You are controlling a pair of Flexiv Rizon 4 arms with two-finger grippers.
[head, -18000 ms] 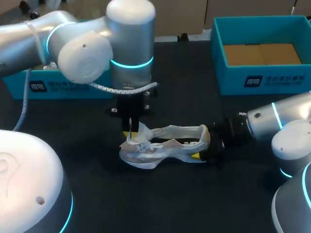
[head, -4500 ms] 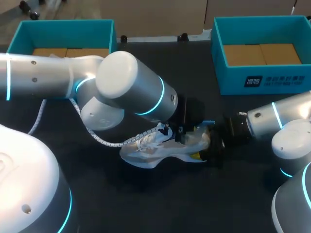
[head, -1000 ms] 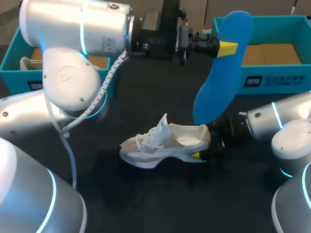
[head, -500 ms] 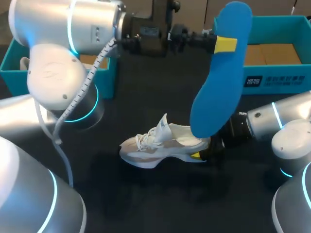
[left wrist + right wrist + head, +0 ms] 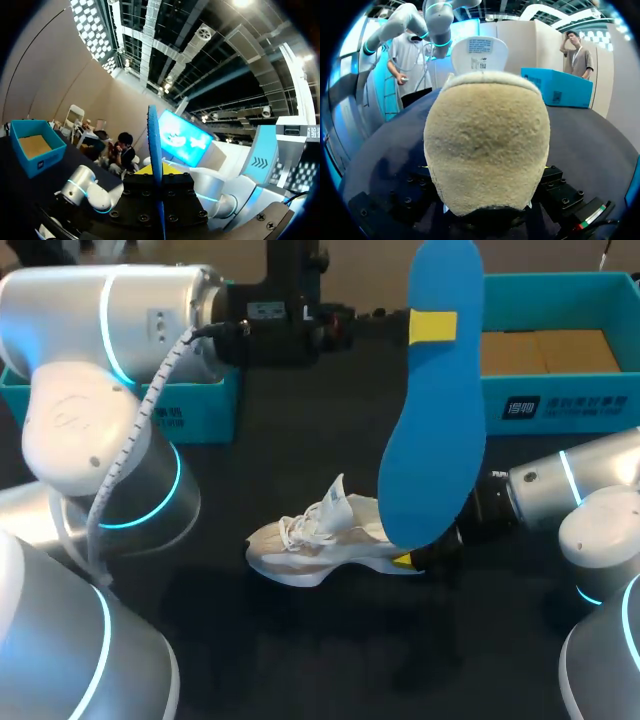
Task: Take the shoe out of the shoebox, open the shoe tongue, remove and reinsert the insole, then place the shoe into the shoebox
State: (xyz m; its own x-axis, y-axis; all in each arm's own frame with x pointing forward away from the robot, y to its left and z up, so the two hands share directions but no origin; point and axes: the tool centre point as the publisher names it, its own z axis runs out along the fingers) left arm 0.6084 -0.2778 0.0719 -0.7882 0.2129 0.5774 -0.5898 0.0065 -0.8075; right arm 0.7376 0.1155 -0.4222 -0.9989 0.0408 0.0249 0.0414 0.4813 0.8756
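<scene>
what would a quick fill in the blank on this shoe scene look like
1. The left gripper holds the ____ insole up in the air.
2. The white shoe rests on the black ____.
3. The right gripper grips the shoe at its ____.
Missing words: blue; table; heel.

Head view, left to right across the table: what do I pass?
left shoebox → shoe → blue insole, held up by the left tool → right shoebox
</scene>
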